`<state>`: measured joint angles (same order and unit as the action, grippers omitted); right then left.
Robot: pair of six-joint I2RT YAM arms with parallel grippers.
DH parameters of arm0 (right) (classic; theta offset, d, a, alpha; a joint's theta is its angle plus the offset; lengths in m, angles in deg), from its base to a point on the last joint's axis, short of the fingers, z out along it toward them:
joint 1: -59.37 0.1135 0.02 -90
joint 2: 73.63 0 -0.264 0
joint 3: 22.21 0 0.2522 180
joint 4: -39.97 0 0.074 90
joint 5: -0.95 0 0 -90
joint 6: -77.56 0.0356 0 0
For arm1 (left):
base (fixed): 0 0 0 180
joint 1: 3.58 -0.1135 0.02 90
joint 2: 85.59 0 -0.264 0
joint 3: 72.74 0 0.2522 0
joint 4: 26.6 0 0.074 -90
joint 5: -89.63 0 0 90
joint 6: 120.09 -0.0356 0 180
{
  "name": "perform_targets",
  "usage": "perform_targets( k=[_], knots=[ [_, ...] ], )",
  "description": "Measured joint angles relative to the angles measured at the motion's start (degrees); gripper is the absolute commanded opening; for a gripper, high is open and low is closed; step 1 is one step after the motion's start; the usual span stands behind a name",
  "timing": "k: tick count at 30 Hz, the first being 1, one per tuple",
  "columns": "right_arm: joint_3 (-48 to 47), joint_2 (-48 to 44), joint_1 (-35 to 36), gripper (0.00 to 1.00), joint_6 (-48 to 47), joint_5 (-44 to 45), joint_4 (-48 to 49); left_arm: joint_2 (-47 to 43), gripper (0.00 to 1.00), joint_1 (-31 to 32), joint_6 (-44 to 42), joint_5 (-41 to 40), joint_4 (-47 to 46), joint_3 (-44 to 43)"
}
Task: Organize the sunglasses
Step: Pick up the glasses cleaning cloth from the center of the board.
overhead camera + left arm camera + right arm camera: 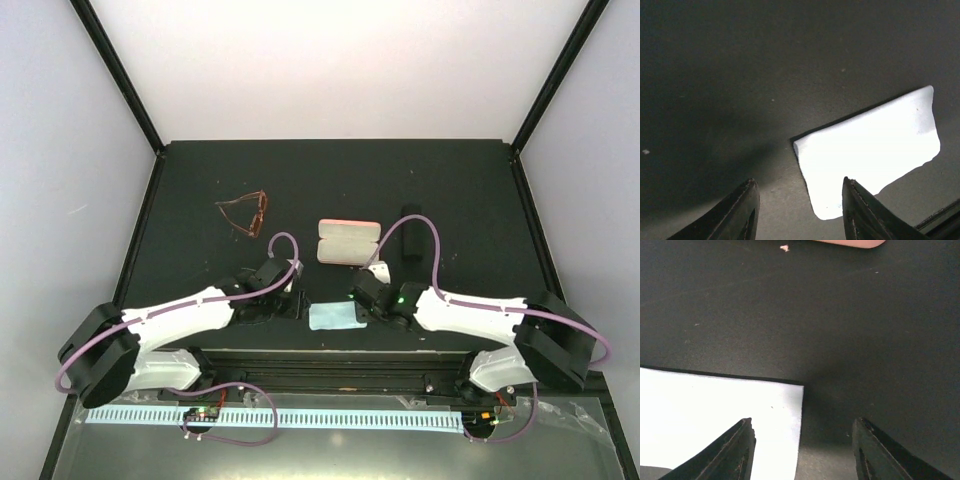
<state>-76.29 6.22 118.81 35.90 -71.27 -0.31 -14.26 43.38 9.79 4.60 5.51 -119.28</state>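
One brownish-amber pair of sunglasses (246, 215) is seen, well apart from the left gripper (798, 181), toward the far side of the table (190, 180). One light blue cloth (335, 316) is flanked by both grippers. One pink case (348, 242) and one black case (410, 236) lie just beyond the right gripper (804, 422). Both grippers are released and nothing is grasped. One finger of each is seen over a cloth edge.

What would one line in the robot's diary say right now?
left claw: open, empty | right claw: open, empty | cloth: flat between claws | amber sunglasses: far left, untouched | pink case: mid-table
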Motion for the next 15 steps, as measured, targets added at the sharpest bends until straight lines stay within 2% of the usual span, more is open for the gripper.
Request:
perform_targets(
  k=[7,11,15],
  knots=[
    [2.34,-1.86,0.04,0.45,-0.28,-1.2,0.42,-2.29,0.48,0.0,3.08,-3.04,1.73,2.84],
    [2.54,1.31,0.04,0.43,-0.42,-3.02,1.44,-1.66,0.44,0.0,4.94,-1.81,0.24,6.03],
    [2.64,3.78,0.04,0.36,-0.46,-4.09,2.4,0.04,0.43,0.0,6.05,1.01,-3.78,6.03]
  ],
)
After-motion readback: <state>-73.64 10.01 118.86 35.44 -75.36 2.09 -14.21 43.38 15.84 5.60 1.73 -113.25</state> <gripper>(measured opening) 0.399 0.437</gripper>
